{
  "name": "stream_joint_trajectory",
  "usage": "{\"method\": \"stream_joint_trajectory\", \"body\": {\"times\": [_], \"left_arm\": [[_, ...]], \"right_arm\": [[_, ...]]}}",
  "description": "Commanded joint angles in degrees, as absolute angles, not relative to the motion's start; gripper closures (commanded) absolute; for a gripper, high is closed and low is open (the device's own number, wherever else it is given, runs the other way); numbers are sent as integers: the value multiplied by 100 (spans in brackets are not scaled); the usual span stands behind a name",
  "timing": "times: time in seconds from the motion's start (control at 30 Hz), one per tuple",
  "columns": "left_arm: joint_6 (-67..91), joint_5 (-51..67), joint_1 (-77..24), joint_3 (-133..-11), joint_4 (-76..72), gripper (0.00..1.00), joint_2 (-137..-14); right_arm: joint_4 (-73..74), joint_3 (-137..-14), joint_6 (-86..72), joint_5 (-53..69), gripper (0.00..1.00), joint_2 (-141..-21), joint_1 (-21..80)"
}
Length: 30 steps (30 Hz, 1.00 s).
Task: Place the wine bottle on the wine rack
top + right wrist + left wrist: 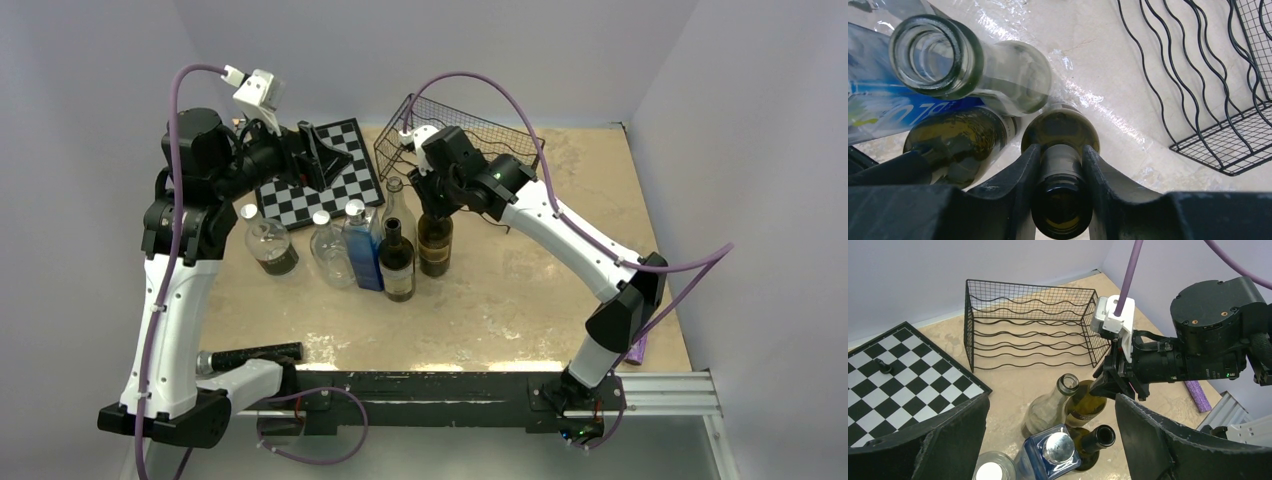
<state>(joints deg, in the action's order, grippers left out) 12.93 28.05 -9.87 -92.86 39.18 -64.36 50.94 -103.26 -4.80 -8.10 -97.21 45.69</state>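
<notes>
The right hand (436, 200) is clamped tight on the neck of the wine bottle (435, 248). The bottle stands upright on the tabletop (520, 290) at the right end of a cluster of bottles, just in front of the wine rack (470, 130). The rack sits at the far edge, near the back wall (420, 40).

To the wine bottle's right and front the tabletop lies bare. On its left a dark bottle (397, 262) and a clear bottle (397, 205) stand very close.

The right wrist view shows both fingers (1018, 185) pressed on the neck. It also shows the clear bottle's shoulder nearly touching the wine bottle's, which the top view hides.

The left hand (325, 155) hangs over the chessboard (345, 190) with jaws spread wide, holding nothing. Its wrist view shows the rack's wavy wires from the front.
</notes>
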Motion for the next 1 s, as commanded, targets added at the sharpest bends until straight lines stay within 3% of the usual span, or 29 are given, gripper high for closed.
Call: {"method": "stream_joint_trajectory", "body": {"times": [0.0,0.2,0.4,0.67,0.97], "left_arm": [[1343,3130,-976,-9233,3857,1,-6351],[1565,3951,-1068,-9321,3656,1,-6525],[1396,4071,-1990,-9506,3332,1,-6767],[1600,5357,-2746,-8997,1851,1,-6926],[1937,5667,-3871,-8463,408,1,-7646]], "right_arm": [[5138,-10452,-655,-1140,100,-9522,4578],[5547,-10855,-667,-1369,100,-9042,4575],[6354,-11500,-791,-1171,100,-8612,4487],[6998,-11505,-1144,-437,100,-7564,4029],[8223,-12308,-1475,360,100,-7128,3647]]}}
